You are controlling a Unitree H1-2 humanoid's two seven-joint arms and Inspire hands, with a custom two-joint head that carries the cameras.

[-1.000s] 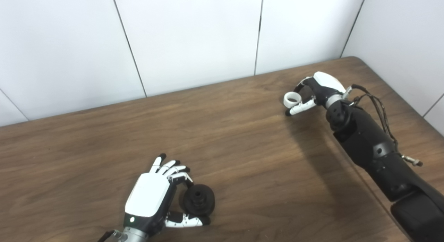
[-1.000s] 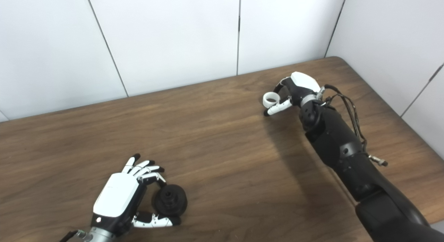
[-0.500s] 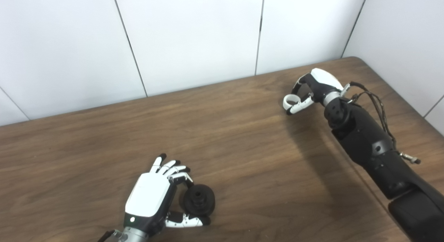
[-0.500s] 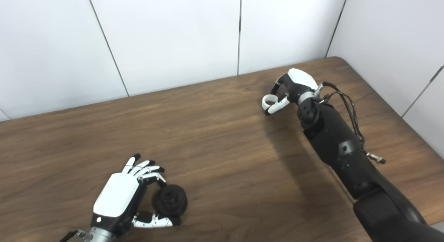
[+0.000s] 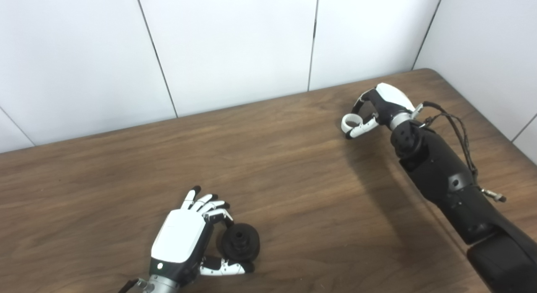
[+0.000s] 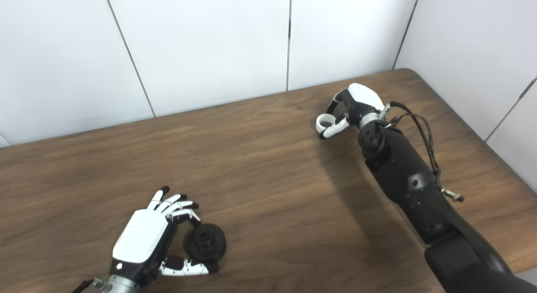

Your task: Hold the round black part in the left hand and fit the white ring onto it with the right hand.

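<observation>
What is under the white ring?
The white ring sits in the right hand, with its thumb beneath and the wooden table below. Whether it touches the table cannot be seen.

— Any lettering, label or number to read anywhere?
— None. Nothing legible shows on either arm, on the wall panels or on the bench (image 5: 293, 167).

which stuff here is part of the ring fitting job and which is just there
Part of the job:
- round black part, at the near edge of the table, in the left hand
- white ring, far right, pinched in the right hand

Just there:
- wooden table, bearing the work
- white wall panels behind it
- nothing else lies loose
</observation>
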